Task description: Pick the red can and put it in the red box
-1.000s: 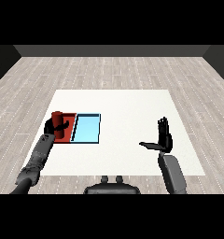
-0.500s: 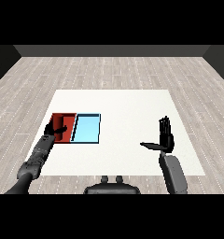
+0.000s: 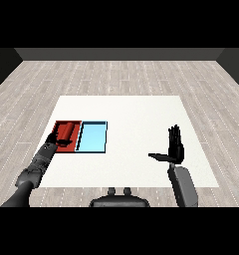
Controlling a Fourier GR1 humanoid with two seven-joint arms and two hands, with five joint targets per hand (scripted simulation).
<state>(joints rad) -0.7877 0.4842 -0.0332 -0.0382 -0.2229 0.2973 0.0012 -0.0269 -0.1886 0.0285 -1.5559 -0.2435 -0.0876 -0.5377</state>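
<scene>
On the left, I saw the red can [image 3: 66, 131] lying on its side inside the red box [image 3: 58, 125], so I judged the placing essentially done. My left hand [image 3: 55, 141] sat at the box's left edge; whether its fingers had let go, I couldn't tell. Only withdrawing remained. Far right, my right hand [image 3: 175, 148] was upright, fingers straight, holding nothing.

Bare test room: white table [image 3: 136, 114] on grey plank floor [image 3: 116, 74], dark walls [image 3: 116, 54]

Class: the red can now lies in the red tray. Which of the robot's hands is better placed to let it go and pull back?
Left. The left hand is at the can in the red tray; the right hand is far across the table.
</scene>
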